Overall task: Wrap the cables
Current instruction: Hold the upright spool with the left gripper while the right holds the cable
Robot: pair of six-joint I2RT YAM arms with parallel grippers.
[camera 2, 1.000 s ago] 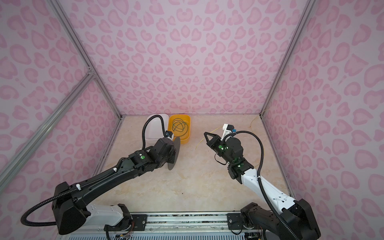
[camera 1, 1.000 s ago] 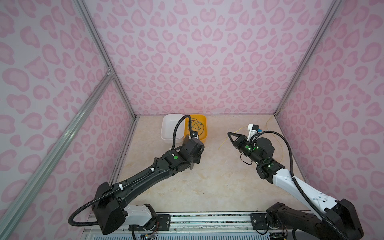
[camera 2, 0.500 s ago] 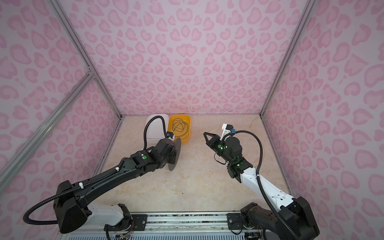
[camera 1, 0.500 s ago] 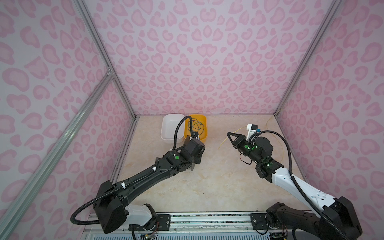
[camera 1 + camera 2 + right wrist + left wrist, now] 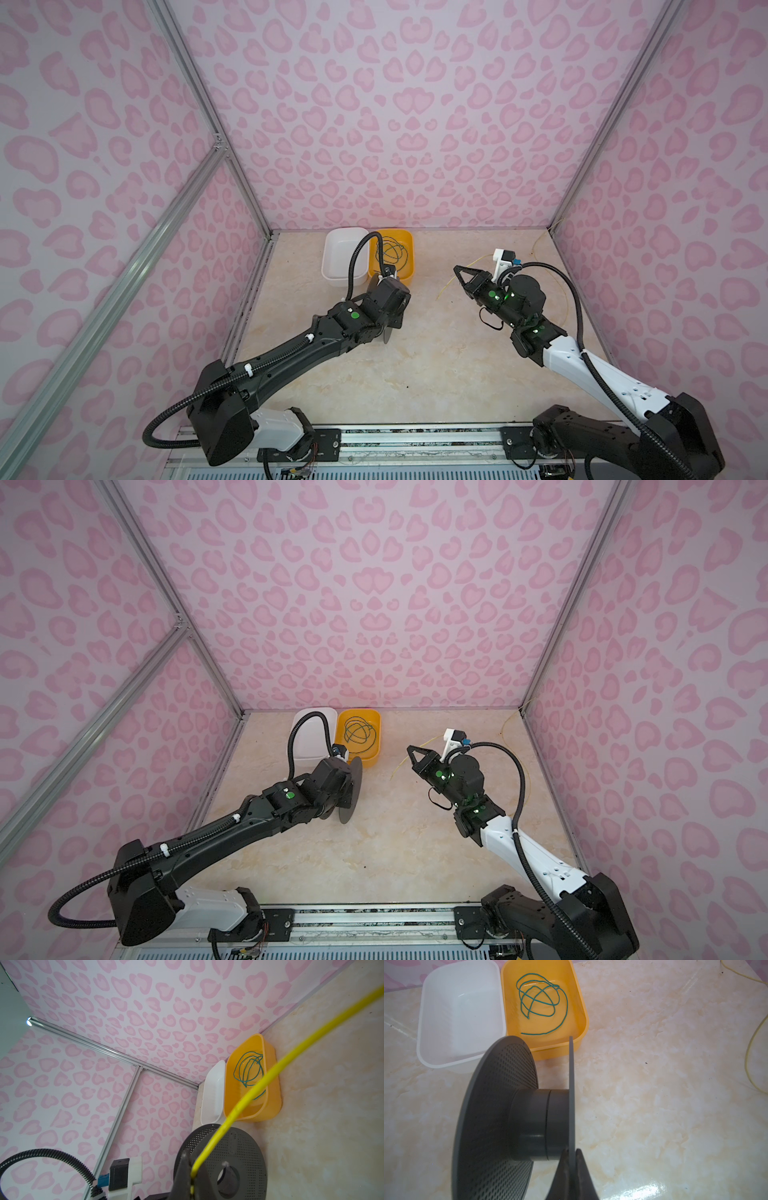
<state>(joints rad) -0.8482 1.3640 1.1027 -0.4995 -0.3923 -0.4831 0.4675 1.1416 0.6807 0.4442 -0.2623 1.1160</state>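
My left gripper (image 5: 572, 1151) is shut on the thin flange of a dark grey spool (image 5: 537, 1124), holding it on edge just above the floor; the spool's flange (image 5: 351, 789) shows past the left wrist in a top view. The dark green cable (image 5: 567, 1003) lies in loose loops inside the orange tub (image 5: 409, 257). My right gripper (image 5: 192, 1167) is shut on the bright yellow cable (image 5: 270, 1072), which arcs away from the jaws. In both top views the right gripper (image 5: 456, 268) points toward the spool, a gap apart, and the yellow cable (image 5: 446, 286) trails over the floor.
An empty white tub (image 5: 338, 257) stands against the orange one at the back wall. Pink patterned walls close in the floor on three sides. More yellow cable (image 5: 749, 1049) curls along the right wall. The left arm's black hose (image 5: 357, 257) arches over the white tub.
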